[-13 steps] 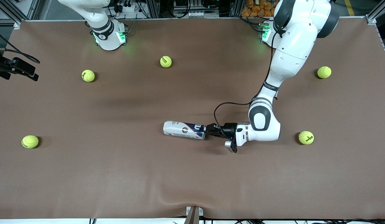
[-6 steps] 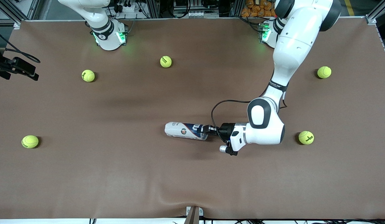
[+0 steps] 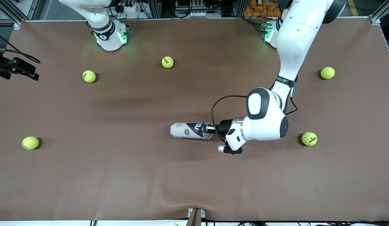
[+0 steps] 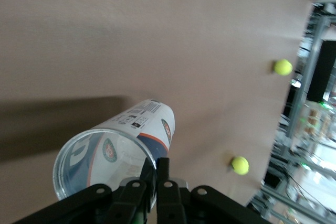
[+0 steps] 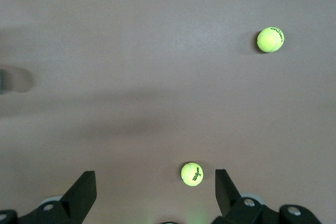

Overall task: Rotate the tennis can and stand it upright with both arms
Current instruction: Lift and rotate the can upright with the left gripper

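You see the slim clear-plastic tennis can (image 3: 191,130) with its white, dark-blue and red label near the middle of the brown table (image 3: 119,175), tilted, its open end pinched at the rim. The black left gripper (image 3: 209,128) is clamped tight on that rim, one finger (image 4: 163,169) inside the mouth and the other outside the wall. Your right gripper (image 5: 156,192) waits high above the table with its jaws spread wide and nothing between them; a yellow-green tennis ball (image 5: 191,173) lies on the table below it.
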